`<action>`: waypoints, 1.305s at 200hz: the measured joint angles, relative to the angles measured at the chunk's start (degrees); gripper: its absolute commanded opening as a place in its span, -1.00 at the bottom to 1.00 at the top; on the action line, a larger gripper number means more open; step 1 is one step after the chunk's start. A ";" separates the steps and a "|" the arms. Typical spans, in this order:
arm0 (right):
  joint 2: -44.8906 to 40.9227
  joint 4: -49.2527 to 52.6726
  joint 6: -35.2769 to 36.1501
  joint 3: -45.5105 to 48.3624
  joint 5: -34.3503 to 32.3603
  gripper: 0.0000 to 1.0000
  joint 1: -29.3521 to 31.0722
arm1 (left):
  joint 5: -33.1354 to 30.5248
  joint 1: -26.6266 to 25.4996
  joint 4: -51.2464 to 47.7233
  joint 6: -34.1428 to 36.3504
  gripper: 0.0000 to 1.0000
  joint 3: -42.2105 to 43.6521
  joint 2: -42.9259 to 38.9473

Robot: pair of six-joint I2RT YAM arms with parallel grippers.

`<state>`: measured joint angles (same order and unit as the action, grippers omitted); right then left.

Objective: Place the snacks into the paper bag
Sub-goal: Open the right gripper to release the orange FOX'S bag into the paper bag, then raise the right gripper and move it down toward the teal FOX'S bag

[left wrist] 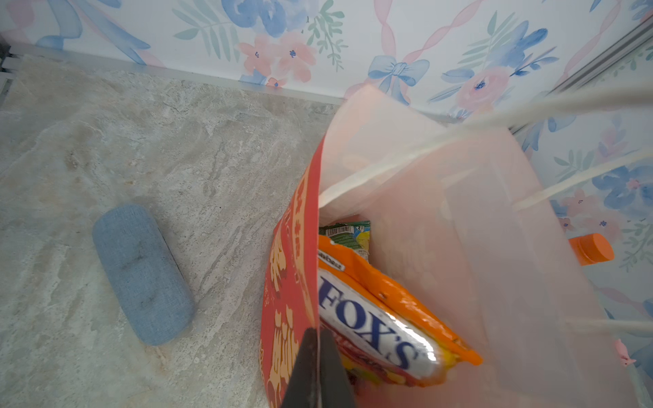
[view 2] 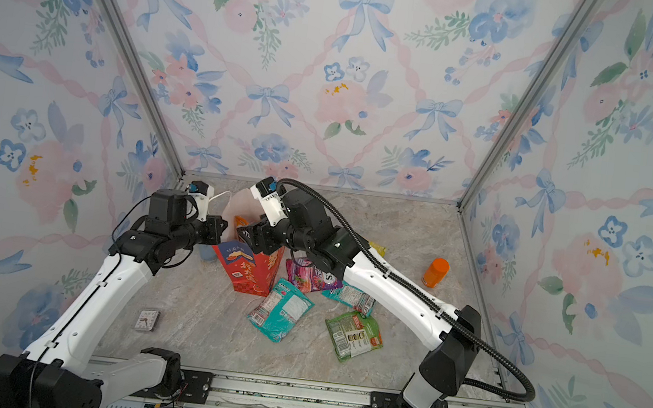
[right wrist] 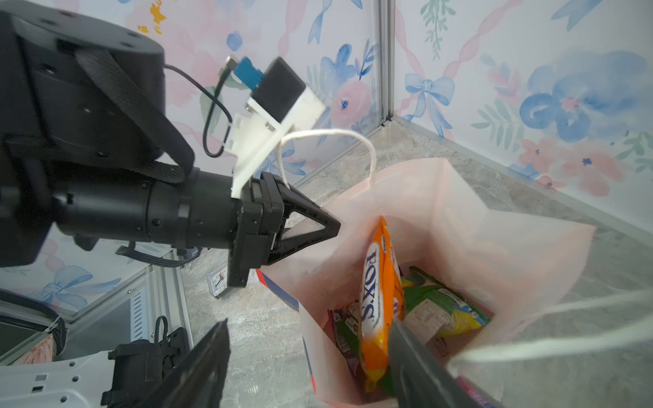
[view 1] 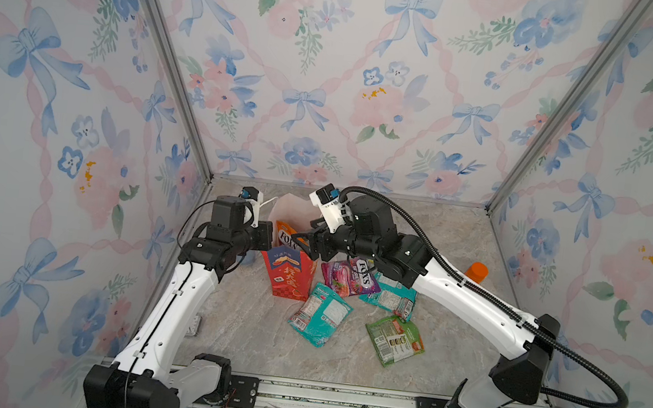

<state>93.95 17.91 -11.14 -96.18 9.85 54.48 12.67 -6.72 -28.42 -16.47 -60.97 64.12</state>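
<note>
A red paper bag is shown standing upright on a marble table. Its rim is pinched by the closed left gripper. The right gripper is held over the bag's mouth, jaws spread wide, nothing gripped. An orange packet is seen standing inside the bag. A purple packet, a teal packet and a green packet are seen lying on the table beside the bag.

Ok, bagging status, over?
Left hand shut on paper bag. Right hand open at its mouth, orange packet inside. Teal packet, green packet on table. Rope handle close.
</note>
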 measured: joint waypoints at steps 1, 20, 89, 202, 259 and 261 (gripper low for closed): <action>-0.07 -0.04 0.00 0.00 0.00 0.48 0.00 | 0.00 0.00 0.00 0.02 -1.00 0.00 0.00; -1.20 -0.72 -0.44 0.02 0.00 0.50 0.00 | 0.00 0.00 0.02 0.02 -1.00 0.00 0.00; -2.08 -1.81 -5.51 4.66 1.57 0.69 -1.79 | 0.00 0.00 0.02 0.02 -1.00 0.00 0.00; -15.93 -3.06 -15.52 17.86 3.08 0.67 -9.51 | 0.02 0.00 0.00 0.02 -1.00 0.00 0.00; -21.46 6.21 -20.85 27.89 -5.18 0.38 -15.76 | 0.02 0.00 0.02 0.02 -1.00 0.00 0.00; -21.57 6.60 -21.22 28.30 -5.49 0.36 -15.96 | 0.02 0.00 0.00 0.02 -1.00 0.00 0.00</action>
<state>72.38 24.51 -32.36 -67.88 4.36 38.52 12.69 -6.72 -28.42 -16.45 -60.97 64.12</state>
